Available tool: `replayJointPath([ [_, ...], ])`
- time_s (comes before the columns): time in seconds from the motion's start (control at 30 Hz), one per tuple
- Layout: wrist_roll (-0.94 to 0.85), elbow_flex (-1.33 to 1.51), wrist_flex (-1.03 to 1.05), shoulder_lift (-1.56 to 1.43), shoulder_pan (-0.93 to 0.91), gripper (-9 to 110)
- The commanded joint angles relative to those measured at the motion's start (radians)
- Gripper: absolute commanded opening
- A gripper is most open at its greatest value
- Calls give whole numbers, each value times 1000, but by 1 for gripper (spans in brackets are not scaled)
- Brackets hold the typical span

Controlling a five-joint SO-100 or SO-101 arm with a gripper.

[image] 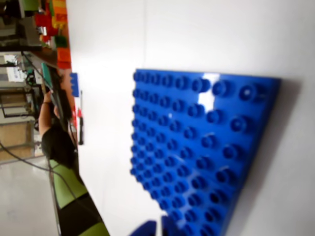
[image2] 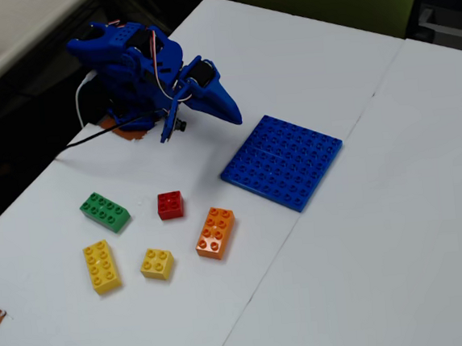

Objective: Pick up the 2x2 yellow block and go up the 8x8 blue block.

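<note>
The small yellow brick (image2: 156,264), lower left, is judged light, rigid, smooth; opposite flat sides should be gripped. The pincer's (image2: 227,111) state cannot be told.

- Red brick (image2: 170,204): small, four studs, on the white table (image2: 361,275); the landmark for the rest in the fixed view.
- Green brick (image2: 105,211): eight studs, left of the red brick, apart from it.
- Orange brick (image2: 216,232): eight studs, right of the red brick and a little nearer the camera.
- Long yellow brick (image2: 101,266): eight studs, below-left of the red brick, under the green one.
- Black cable (image2: 90,138): up-left of the red brick, near the table's edge.
</note>
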State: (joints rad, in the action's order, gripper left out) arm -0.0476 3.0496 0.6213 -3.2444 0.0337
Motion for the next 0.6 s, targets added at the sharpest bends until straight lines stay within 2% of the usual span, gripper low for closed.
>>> replayJointPath([
  [0.0,-12,-123,-29,100,-11,0],
  [0.27,-20,-607,32,537,-58,0],
  [0.43,-215,-870,48,765,-97,0],
  [0.57,-278,-1086,100,974,-166,0],
])
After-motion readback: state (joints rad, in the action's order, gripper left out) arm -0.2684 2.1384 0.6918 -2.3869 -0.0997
